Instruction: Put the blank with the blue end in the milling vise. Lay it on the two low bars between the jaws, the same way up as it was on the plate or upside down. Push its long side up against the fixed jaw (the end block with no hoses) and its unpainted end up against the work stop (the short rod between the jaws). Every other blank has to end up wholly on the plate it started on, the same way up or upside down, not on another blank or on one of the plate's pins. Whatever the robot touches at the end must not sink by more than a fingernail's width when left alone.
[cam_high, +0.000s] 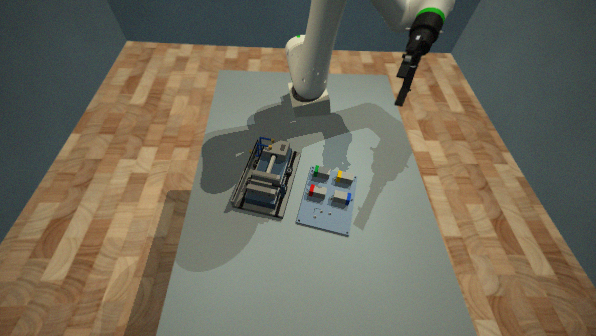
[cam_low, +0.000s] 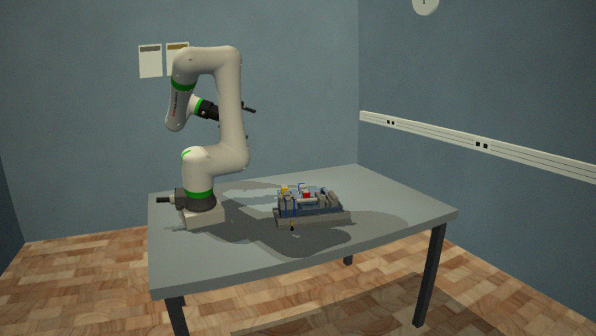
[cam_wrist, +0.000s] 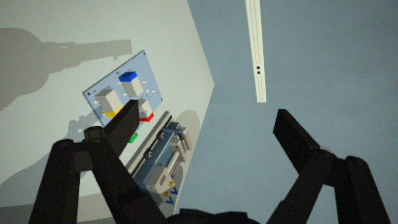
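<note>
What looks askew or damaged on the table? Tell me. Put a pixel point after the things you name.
Nothing looks damaged or spilled. The four blanks, green (cam_high: 323, 173), yellow (cam_high: 346, 177) (cam_wrist: 107, 101), red (cam_high: 318, 192) (cam_wrist: 143, 108) and blue (cam_high: 341, 197) (cam_wrist: 131, 86), sit in two rows on the plate (cam_high: 325, 227) (cam_wrist: 154, 85). The vise (cam_high: 256, 212) (cam_low: 315, 220) stands beside it, slightly angled, which seems harmless.

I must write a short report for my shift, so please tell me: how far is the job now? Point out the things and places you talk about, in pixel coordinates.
Nothing looks done: the blue-ended blank (cam_high: 341, 197) (cam_wrist: 131, 85) is on the plate (cam_high: 324, 227) (cam_wrist: 152, 80), as are the red, yellow and green ones. Nothing is in hand: the gripper (cam_wrist: 207, 116) is open, away from the plate. Left: grasp that blank, lay it in the vise (cam_high: 256, 212) (cam_low: 312, 219) (cam_wrist: 145, 165), then push it against fixed jaw and stop.
</note>
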